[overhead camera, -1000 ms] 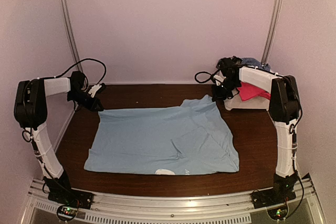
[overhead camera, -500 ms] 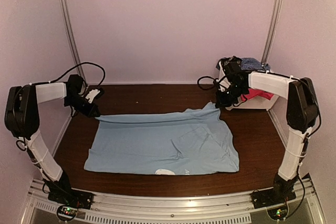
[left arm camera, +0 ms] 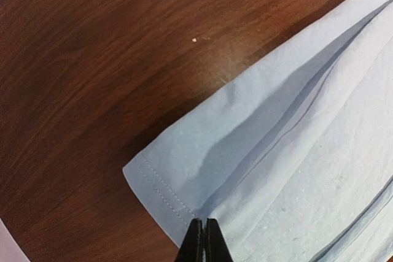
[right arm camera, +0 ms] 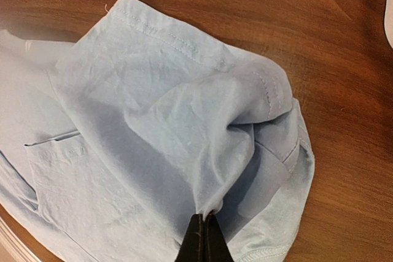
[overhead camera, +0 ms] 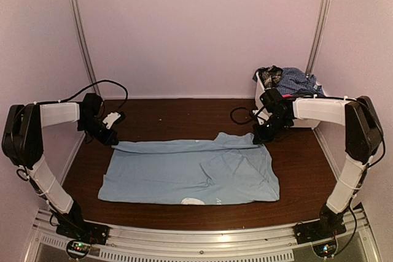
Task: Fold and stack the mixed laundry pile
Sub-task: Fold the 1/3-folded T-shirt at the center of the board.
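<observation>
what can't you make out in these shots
- top view: the right arm hides much of the white plastic basket; clothes under the blue checked shirt unseen
- top view: white print on the light blue T-shirt, too small to read
- wrist views: bottom edge cuts off left claw, right claw

Pale walls (overhead camera: 196, 29), dark wooden table (overhead camera: 184, 111)

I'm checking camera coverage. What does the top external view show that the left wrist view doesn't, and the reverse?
Only the top external view: the right gripper pinching the far right corner of the light blue T-shirt, and the white basket of laundry at back right. Only the left wrist view: the hem stitching. Both: the left gripper shut on the far left corner of the T-shirt, over the wooden table.
</observation>
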